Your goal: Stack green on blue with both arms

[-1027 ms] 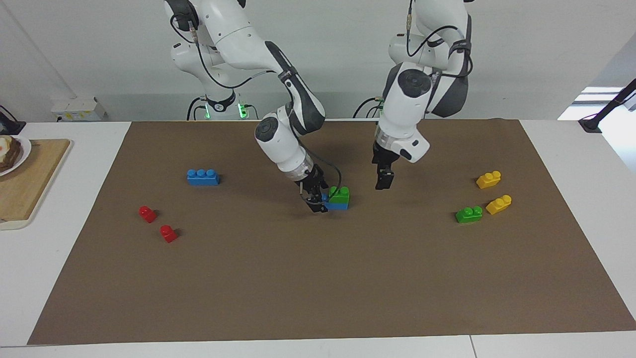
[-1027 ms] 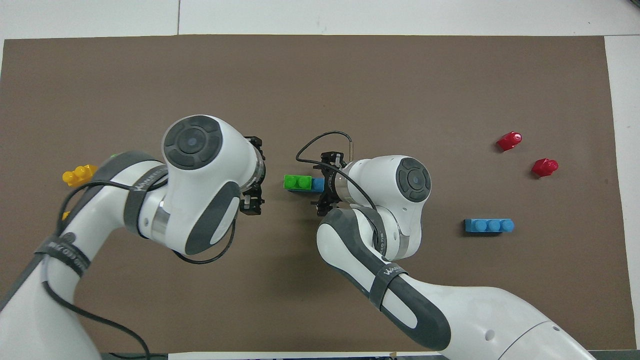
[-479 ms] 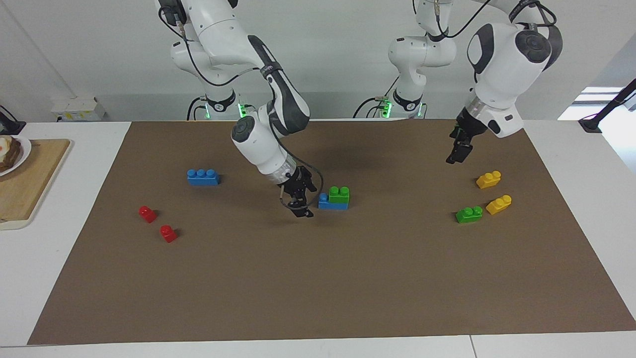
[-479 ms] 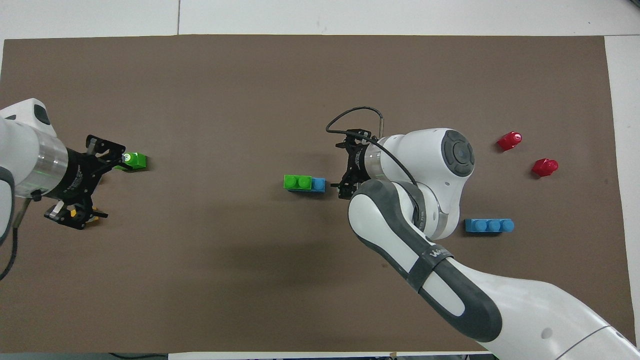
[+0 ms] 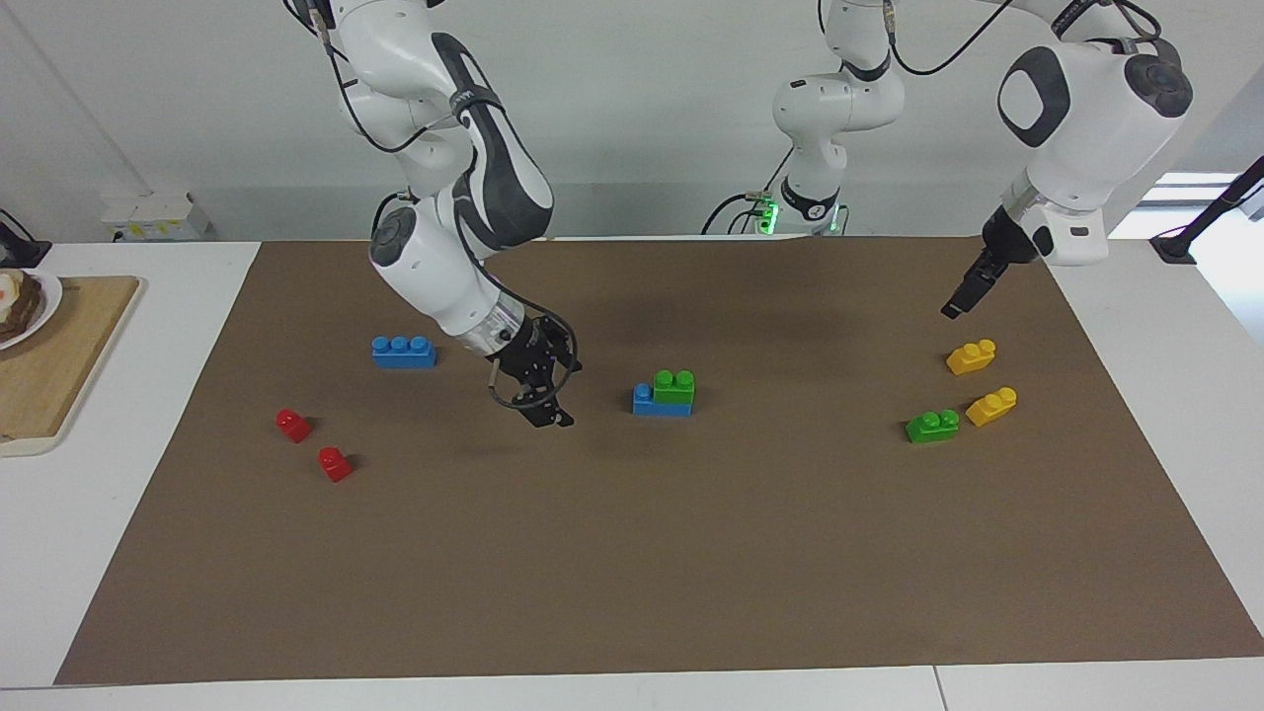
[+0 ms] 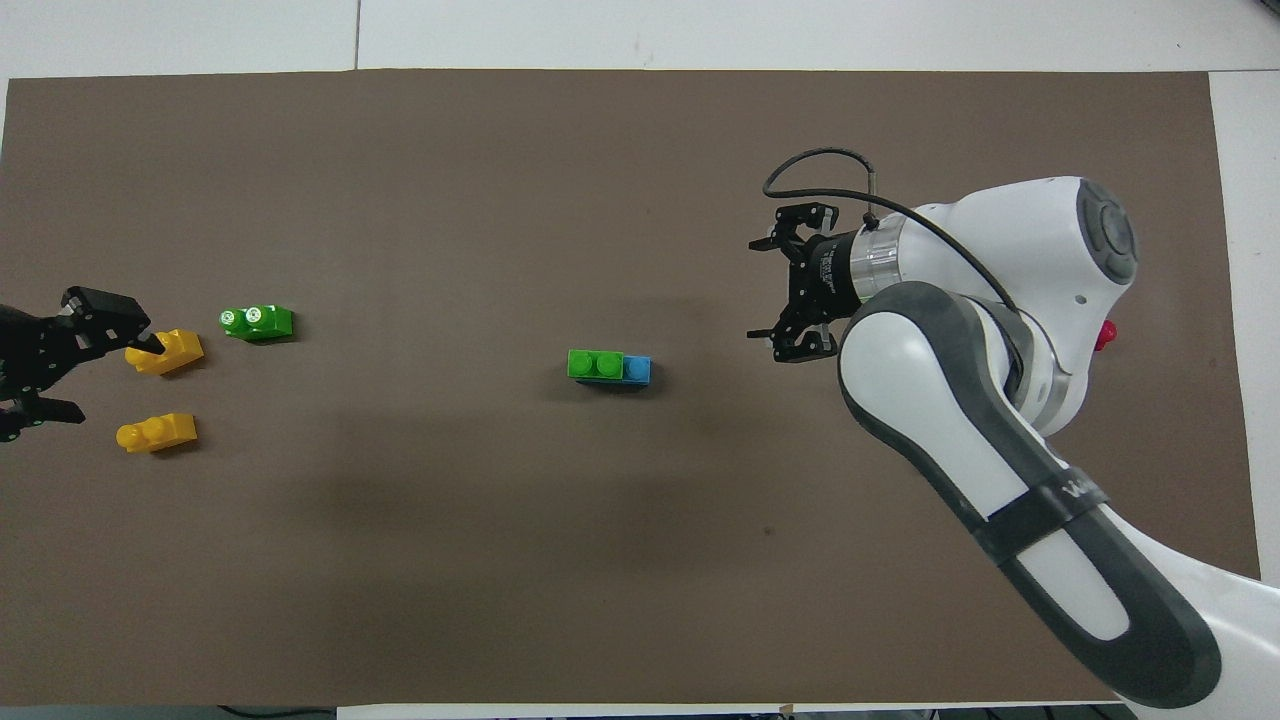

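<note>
— Where does the green brick (image 5: pixel 673 386) sit?

— On top of the blue brick (image 5: pixel 644 399), near the middle of the brown mat (image 5: pixel 632 553). It covers two of the blue brick's studs; the stud toward the right arm's end shows bare (clearest in the overhead view).

— And the grippers?

— The right gripper (image 5: pixel 541 402) hangs well above the mat beside the stack, toward the right arm's end, apart from it. Its fingers are spread and hold nothing. The left gripper (image 5: pixel 962 298) is raised over the mat's edge at the left arm's end, above the farther-from-robots yellow brick (image 5: pixel 971 356). In the overhead view its fingers (image 6: pixel 95 305) stand apart, with nothing between them.

— What else lies on the mat?

— A second green brick (image 5: pixel 932 426) just beside that yellow brick (image 5: pixel 991 406), and another yellow one, all at the left arm's end. A second blue brick (image 5: pixel 403 352) lies toward the right arm's end, and two red bricks (image 5: pixel 293 425) lie farther from the robots than it. A wooden board (image 5: pixel 59 365) rests on the white table (image 5: pixel 39 553) off the mat.
</note>
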`<state>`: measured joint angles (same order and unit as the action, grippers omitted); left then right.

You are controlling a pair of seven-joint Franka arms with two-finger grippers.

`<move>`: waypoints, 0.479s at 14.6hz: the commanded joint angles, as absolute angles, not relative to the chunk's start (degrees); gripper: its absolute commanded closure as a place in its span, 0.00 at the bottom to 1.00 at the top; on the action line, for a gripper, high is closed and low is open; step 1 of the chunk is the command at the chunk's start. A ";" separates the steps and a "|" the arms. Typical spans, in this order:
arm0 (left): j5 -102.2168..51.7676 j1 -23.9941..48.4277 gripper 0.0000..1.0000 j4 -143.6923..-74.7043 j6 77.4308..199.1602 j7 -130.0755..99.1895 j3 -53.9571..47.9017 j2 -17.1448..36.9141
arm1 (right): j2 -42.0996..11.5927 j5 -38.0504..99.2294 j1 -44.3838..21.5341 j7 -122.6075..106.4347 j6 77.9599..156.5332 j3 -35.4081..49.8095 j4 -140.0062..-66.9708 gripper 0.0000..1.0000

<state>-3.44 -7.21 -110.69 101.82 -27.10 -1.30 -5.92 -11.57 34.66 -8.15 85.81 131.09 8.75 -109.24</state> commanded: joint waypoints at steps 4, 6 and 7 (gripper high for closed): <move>0.79 -7.47 0.00 -111.71 103.54 -14.34 -2.11 -6.59 | -7.48 27.97 -1.94 66.84 122.79 9.32 -107.23 0.00; 0.88 -7.47 0.00 -110.92 100.39 -9.78 -2.28 -6.50 | -6.42 24.54 -1.41 60.15 121.04 9.23 -106.97 0.00; 1.23 -7.38 0.00 -109.79 98.72 -8.45 -2.37 -6.16 | -6.16 21.91 -0.80 56.81 119.46 9.23 -106.01 0.00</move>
